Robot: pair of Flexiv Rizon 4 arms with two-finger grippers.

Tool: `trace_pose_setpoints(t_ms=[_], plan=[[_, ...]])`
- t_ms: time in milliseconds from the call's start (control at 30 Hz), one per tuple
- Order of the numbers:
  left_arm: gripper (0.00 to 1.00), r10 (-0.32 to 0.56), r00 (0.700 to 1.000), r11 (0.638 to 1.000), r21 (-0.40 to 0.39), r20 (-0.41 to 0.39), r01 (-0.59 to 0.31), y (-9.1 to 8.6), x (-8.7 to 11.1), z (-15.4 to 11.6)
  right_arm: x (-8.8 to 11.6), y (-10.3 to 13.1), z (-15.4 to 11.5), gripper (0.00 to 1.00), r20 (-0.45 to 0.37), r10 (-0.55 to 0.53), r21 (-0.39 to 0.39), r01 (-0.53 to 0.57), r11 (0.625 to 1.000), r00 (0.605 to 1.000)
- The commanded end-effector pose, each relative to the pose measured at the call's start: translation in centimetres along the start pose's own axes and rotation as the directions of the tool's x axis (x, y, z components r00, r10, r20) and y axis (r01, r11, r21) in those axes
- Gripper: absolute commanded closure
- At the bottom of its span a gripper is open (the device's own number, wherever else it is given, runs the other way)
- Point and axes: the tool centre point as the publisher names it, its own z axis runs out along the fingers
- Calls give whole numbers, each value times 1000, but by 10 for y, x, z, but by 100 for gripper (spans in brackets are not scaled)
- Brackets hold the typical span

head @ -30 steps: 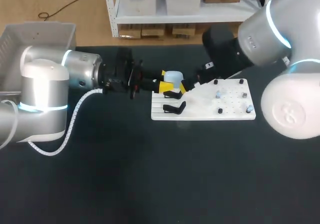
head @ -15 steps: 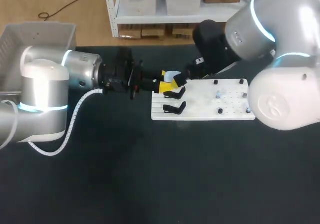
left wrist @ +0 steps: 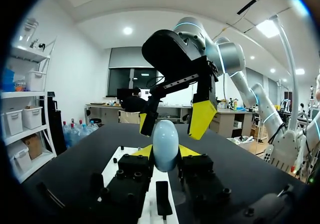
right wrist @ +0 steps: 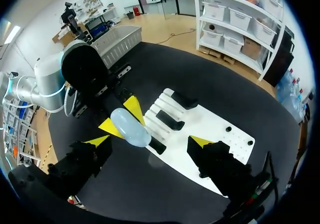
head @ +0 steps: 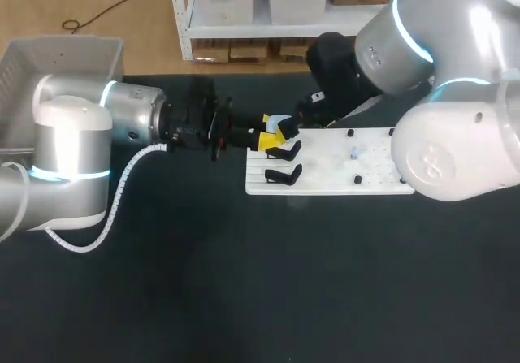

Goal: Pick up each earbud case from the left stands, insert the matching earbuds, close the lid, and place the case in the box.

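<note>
The left gripper, reaching in level from the frame's left, is pinching the pale blue, egg-shaped plastic earbud case over the white pegged board, upper centre. The case is probably light, rigid and slippery, so its broad flanks suit gripping. Beyond, the right gripper is hovering, fingers spread wide, holding nothing.

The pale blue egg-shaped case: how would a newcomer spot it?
Find the white rectangular board on the black table. At its left end, the left arm's yellow-tipped gripper clamps the smooth, pale blue earbud case. Unlike the black stands beside it, it is rounded and light.
</note>
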Motion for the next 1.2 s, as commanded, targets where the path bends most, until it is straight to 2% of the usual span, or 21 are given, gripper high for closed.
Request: trace_pose_setpoints(t_ms=[33, 400, 733, 1000, 1200], plan=[[100, 1, 1000, 1000, -5, 0, -1, -1, 0, 0, -2, -2, 3, 0, -9, 6, 6, -6, 1000, 1000], [100, 1, 1000, 1000, -5, 0, -1, -1, 0, 0, -5, -10, 3, 0, -5, 26, 19, -26, 999, 1000], [100, 1, 1000, 1000, -5, 0, -1, -1, 0, 0, -13, -14, -8, 0, 42, 42, 23, -43, 999, 998], [100, 1, 1000, 1000, -5, 0, -1, -1, 0, 0, -19, -19, -35, 0, 119, 22, 45, -28, 999, 993], [100, 18, 1000, 1000, -11, 3, -18, -2, 0, -1, -15, -37, -69, 0, 159, 6, 105, -23, 994, 987]])
